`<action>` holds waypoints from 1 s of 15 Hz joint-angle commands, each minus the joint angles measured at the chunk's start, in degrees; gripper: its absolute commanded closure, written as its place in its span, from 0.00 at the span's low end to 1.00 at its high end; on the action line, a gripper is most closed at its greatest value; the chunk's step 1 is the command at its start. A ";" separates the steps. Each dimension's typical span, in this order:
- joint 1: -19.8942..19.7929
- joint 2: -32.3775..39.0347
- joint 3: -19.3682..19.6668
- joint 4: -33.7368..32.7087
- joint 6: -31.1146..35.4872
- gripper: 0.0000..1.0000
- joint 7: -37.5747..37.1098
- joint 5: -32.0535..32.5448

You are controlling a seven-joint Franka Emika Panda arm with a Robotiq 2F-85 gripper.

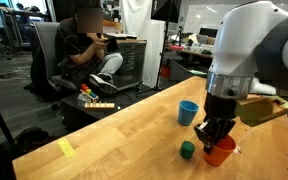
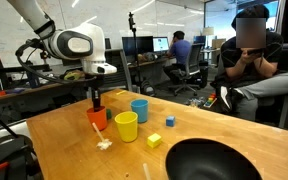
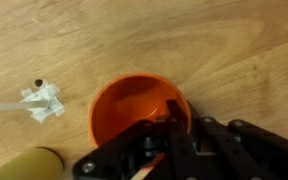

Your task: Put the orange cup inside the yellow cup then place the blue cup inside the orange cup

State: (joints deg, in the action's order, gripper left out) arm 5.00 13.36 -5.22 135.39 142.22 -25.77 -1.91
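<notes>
The orange cup point(image 2: 97, 120) stands upright on the wooden table, to the left of the yellow cup point(image 2: 126, 126); it also shows in an exterior view point(image 1: 222, 153) and in the wrist view point(image 3: 129, 108). My gripper point(image 2: 96, 101) comes straight down onto it and is shut on its rim point(image 3: 170, 122), with one finger inside the cup. The blue cup point(image 2: 139, 109) stands upright just behind the yellow cup and shows in both exterior views point(image 1: 188, 112). In the wrist view only an edge of the yellow cup point(image 3: 36, 163) shows at the bottom left.
A large dark bowl point(image 2: 210, 161) sits at the table's near right. A small green block point(image 1: 187, 150) lies beside the orange cup. A small yellow block lies right of the cups. A white scrap point(image 3: 44, 101) lies near the orange cup. A person sits beyond the table point(image 2: 252, 60).
</notes>
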 commanded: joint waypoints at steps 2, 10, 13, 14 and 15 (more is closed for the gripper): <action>1.58 -0.45 0.88 -1.11 -1.42 0.99 -0.52 -0.61; 2.16 -5.70 1.19 -0.83 -5.37 0.98 -2.24 0.22; 1.14 -9.66 1.87 -1.07 -8.15 0.98 -3.31 0.38; 0.69 -10.72 2.21 -1.36 -9.04 0.98 -3.60 0.38; 0.07 -12.33 2.74 -1.31 -9.78 0.98 -4.11 0.54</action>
State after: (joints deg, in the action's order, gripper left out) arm 5.84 6.19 -3.93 134.03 136.01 -27.85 -1.91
